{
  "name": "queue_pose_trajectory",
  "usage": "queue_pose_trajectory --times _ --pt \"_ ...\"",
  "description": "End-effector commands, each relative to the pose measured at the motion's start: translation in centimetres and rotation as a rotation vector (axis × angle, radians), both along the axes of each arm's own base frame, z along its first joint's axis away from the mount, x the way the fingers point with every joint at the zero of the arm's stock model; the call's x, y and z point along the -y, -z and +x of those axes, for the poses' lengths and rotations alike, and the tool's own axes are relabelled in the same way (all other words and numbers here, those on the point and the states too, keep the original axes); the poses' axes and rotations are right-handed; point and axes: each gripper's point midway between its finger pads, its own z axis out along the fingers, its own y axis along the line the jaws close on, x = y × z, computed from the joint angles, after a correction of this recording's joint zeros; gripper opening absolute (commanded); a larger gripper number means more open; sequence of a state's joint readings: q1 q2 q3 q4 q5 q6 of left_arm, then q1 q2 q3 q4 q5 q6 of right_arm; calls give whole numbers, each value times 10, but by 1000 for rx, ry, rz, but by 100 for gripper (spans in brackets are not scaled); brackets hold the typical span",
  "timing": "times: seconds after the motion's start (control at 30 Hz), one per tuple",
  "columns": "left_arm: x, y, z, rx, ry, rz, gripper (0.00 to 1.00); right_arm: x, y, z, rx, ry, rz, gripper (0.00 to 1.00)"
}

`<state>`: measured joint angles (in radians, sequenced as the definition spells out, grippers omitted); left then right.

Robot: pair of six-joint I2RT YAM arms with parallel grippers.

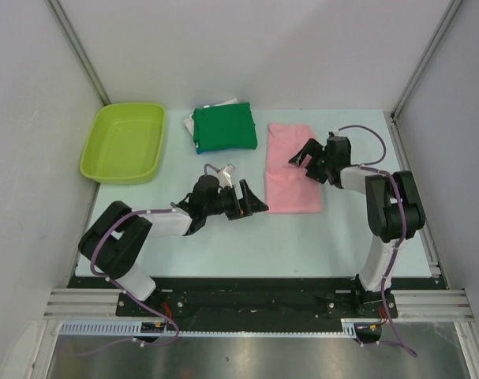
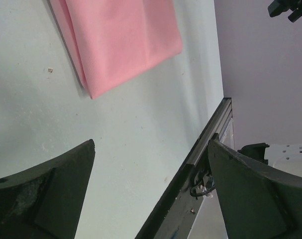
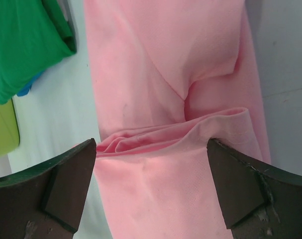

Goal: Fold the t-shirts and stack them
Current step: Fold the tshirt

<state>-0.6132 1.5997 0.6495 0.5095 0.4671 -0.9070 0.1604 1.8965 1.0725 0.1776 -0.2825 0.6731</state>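
Over pink t-shirt (image 1: 291, 191), right hand (image 1: 303, 164) spread; left hand (image 1: 253, 199) spread just beside it

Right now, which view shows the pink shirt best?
Top external: the pink shirt shows almost whole, a long folded strip. Right wrist gives only a close-up of its creased middle; left wrist catches just one end.

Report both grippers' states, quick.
Left gripper: open, holding nothing, beside the pink t-shirt.
Right gripper: open, holding nothing, over the pink t-shirt.
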Motion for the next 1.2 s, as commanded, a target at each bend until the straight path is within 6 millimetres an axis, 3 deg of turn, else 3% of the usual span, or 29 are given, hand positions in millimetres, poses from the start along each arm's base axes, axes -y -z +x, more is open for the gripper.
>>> queue_pose_trajectory --times 0.0,0.07,0.1,0.17,0.2,0.23,0.27,0.33,0.4,0.43,0.47,0.53,0.57,0.63,0.67,0.9,1.17 --pt "8 -14 3 56 32 -32 100 18 -45 30 153 75 -3 98" --pt "7 -12 1 54 32 -26 100 21 -60 22 176 77 -22 98" --pt "6 -11 0 54 31 -23 100 22 -81 15 218 80 -40 99" --pt "5 -7 -3 54 33 -7 100 27 -88 0 213 80 -107 100" --pt "5 -4 -5 59 35 5 100 34 -113 -7 260 110 -145 100" --pt "5 -1 -6 54 35 16 100 38 -116 -14 257 118 -183 100" --pt "5 2 -6 51 31 27 100 47 -106 -30 192 120 -245 100" --pt "6 10 -6 35 29 47 100 70 -105 -48 148 191 -323 100" --pt "6 16 -6 20 27 59 100 80 -85 -73 62 188 -355 100" --pt "7 20 -4 17 21 69 100 84 -90 -81 70 201 -351 100" --pt "7 23 -3 14 14 88 100 90 -71 -97 20 200 -362 100" --pt "8 29 -1 5 13 107 100 92 -69 -112 14 200 -342 100" --pt "9 30 1 3 13 110 100 95 -56 -123 -16 200 -339 100" --pt "10 37 4 -9 6 126 100 95 -57 -134 -3 210 -314 100" --pt "11 38 5 -10 4 129 100 95 -47 -142 -18 206 -309 99" --pt "16 55 14 -55 -32 141 100 75 -42 -165 7 150 -184 97" --pt "36 82 22 -122 -22 182 96 73 -30 -174 -4 146 -171 96"
